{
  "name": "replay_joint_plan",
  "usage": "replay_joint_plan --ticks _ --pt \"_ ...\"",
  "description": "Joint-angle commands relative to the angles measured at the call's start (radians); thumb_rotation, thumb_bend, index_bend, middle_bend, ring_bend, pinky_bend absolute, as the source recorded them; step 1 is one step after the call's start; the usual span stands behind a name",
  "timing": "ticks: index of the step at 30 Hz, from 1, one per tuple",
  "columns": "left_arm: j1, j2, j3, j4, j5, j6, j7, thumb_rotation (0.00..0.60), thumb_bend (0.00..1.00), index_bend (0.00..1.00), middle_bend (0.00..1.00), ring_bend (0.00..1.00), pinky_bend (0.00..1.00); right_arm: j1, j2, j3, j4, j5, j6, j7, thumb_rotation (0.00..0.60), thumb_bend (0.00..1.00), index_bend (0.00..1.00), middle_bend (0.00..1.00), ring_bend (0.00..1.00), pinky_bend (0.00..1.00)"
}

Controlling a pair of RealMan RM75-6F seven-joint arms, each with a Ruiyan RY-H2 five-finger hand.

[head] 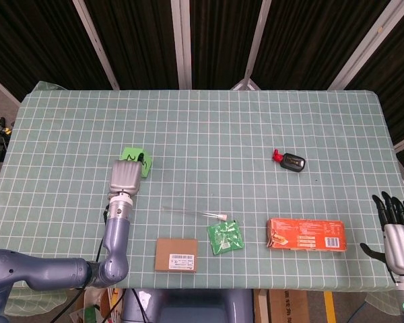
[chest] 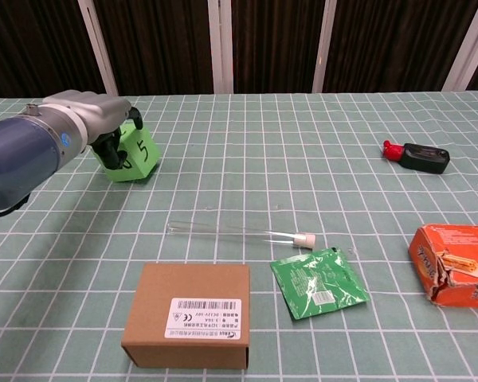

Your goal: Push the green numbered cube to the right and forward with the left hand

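Observation:
The green numbered cube (head: 136,160) (chest: 135,151) stands on the left part of the checked table (head: 256,121), with a 5 on the face toward the chest camera. My left hand (head: 124,178) (chest: 103,137) sits just behind it on my side, and its dark fingers (chest: 114,157) are curled in and touch the cube's near-left face. The hand holds nothing. My right hand (head: 397,222) hovers past the table's near right corner with fingers spread and nothing in it; the chest view does not show it.
A glass tube (head: 192,212) (chest: 239,232) lies right of and nearer than the cube. A cardboard box (head: 176,254) (chest: 189,314), a green packet (head: 225,237) (chest: 317,282) and an orange box (head: 306,234) (chest: 454,263) line the near edge. A black-and-red bottle (head: 289,160) (chest: 418,157) lies at right.

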Motion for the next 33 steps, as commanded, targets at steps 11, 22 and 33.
replay_joint_plan --ticks 11,22,33 --pt "0.037 0.184 -0.094 -0.511 0.010 0.036 -0.052 0.600 0.62 0.18 0.44 0.39 0.53 0.000 -0.002 -0.005 0.001 -0.008 0.001 -0.004 0.600 0.04 0.07 0.00 0.00 0.00" --pt "0.527 0.681 0.386 -0.704 0.857 0.286 -0.506 0.600 0.55 0.19 0.27 0.13 0.35 -0.011 0.018 -0.012 -0.016 -0.033 0.024 0.016 0.600 0.04 0.06 0.00 0.00 0.00" --pt "0.779 0.676 0.451 -0.306 0.978 0.414 -0.872 0.600 0.46 0.19 0.18 0.02 0.18 -0.011 0.030 -0.018 0.018 -0.106 0.058 0.087 0.600 0.04 0.07 0.00 0.00 0.00"
